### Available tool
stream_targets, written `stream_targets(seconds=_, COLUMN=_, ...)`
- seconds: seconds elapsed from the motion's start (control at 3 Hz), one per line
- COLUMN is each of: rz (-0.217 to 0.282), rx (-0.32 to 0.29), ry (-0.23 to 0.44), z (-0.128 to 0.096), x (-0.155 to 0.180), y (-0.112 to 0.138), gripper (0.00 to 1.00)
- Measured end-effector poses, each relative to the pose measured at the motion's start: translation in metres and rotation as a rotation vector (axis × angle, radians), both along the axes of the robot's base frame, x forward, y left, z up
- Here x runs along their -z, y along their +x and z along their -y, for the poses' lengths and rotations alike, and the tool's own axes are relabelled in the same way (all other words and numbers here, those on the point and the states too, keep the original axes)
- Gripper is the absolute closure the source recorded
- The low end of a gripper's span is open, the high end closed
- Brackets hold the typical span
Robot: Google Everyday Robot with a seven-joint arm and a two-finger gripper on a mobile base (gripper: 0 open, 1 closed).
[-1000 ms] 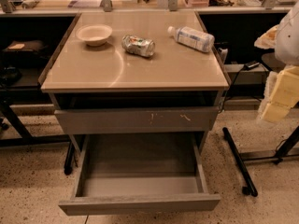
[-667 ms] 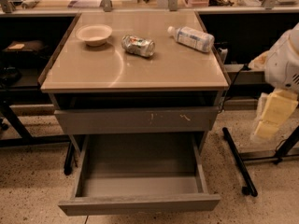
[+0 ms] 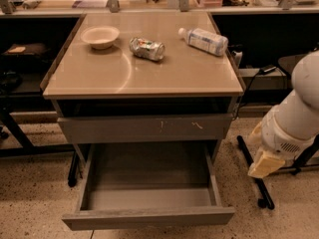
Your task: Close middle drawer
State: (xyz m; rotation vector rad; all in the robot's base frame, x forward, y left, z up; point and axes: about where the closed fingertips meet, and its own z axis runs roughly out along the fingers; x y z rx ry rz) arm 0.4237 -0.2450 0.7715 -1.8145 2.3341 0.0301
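Observation:
The middle drawer (image 3: 148,184) is pulled far out of the cabinet at the bottom of the camera view. Its deep grey box is empty and its plain front panel (image 3: 148,217) is nearest me. Above it sits a shut grey drawer front with pale scratch marks (image 3: 144,128). My gripper (image 3: 264,164) hangs at the end of the white arm (image 3: 299,113) on the right. It is beside the cabinet, to the right of the open drawer's side wall and apart from it, low near the floor.
On the beige cabinet top (image 3: 149,76) are a white bowl (image 3: 99,36), a crushed can (image 3: 147,49) and a lying plastic bottle (image 3: 203,40). A black stand leg (image 3: 255,176) runs along the floor just under the gripper. Dark shelving flanks the cabinet.
The arm has swung down and to the left. The gripper has dropped from drawer-top height to about the level of the open drawer. The drawer has not moved.

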Motion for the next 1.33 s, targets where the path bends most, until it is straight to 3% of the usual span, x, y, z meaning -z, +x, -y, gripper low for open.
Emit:
stream_targets(seconds=0.33, rz=-0.04, rx=0.004, ry=-0.01, z=0.01, x=0.022, y=-0.006, gripper=0.64)
stream_targets(seconds=0.67, rz=-0.043, rx=0.005, ry=-0.011, z=0.01, x=0.023, y=-0.007, gripper=0.88)
stream_targets(seconds=1.0, rz=-0.088, rx=0.042, ry=0.049, z=0.014, x=0.061, y=-0.017, gripper=1.0)
stream_targets(seconds=1.33, rz=-0.19, rx=0.14, ry=0.082, z=0.02, x=0.151, y=-0.042, gripper=1.0)
